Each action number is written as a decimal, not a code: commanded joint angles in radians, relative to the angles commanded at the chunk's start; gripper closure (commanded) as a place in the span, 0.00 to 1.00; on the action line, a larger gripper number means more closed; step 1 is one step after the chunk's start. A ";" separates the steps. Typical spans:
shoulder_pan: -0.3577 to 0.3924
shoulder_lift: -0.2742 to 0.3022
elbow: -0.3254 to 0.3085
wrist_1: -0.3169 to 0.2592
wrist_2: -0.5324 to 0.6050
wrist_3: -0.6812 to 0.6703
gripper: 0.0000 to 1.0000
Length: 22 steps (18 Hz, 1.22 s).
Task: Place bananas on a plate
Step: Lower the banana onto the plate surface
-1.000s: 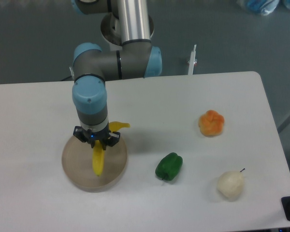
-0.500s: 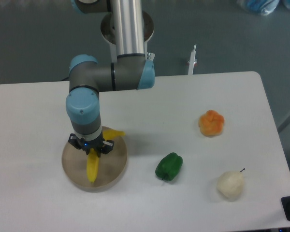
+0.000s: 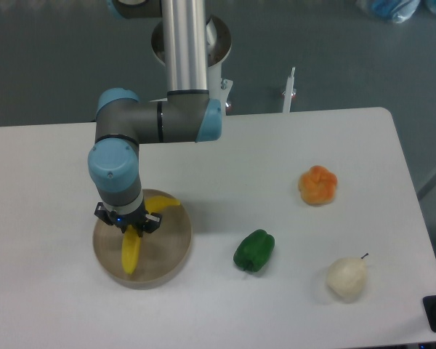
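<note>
Over the last second the arm has swung left and sunk, carrying the bananas from the plate's middle toward its left half — the long finger now hangs low over the plate, perhaps touching it, so the placing looks nearly done and only the release remains. The claw is pinching the bananas near their joint: the long finger points down and toward the plate's near edge, the shorter one juts right over the plate's far rim.

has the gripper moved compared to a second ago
Yes. The gripper, shut on the bananas, has shifted left over the plate, farther from the green pepper, which stayed put.
</note>
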State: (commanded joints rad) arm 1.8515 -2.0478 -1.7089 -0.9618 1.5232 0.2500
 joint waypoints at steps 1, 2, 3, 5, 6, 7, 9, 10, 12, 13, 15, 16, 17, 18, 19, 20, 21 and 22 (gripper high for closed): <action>0.000 -0.002 -0.002 0.000 0.000 -0.002 0.74; 0.000 -0.005 -0.002 0.000 0.000 0.000 0.74; -0.002 -0.005 -0.002 0.000 0.000 -0.002 0.73; -0.002 -0.006 -0.002 0.002 0.000 -0.002 0.73; -0.003 -0.008 0.000 0.002 0.000 0.000 0.73; -0.005 -0.012 0.005 0.002 0.000 0.000 0.73; -0.005 -0.017 0.003 0.005 0.000 0.005 0.73; -0.005 -0.017 0.002 0.006 0.000 0.003 0.72; -0.005 -0.020 0.002 0.011 0.002 0.000 0.70; -0.005 -0.018 0.002 0.011 0.005 0.003 0.69; -0.006 -0.018 0.003 0.011 0.008 0.005 0.66; -0.005 -0.018 0.002 0.011 0.008 0.005 0.66; -0.005 -0.018 0.000 0.011 0.008 0.006 0.66; -0.005 -0.018 0.000 0.011 0.008 0.006 0.66; -0.005 -0.015 -0.002 0.011 0.008 0.005 0.59; -0.005 -0.015 0.000 0.011 0.009 0.003 0.53; -0.005 -0.017 0.000 0.011 0.020 0.005 0.51; -0.005 -0.017 -0.002 0.011 0.031 0.003 0.49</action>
State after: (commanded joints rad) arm 1.8469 -2.0647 -1.7104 -0.9511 1.5538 0.2531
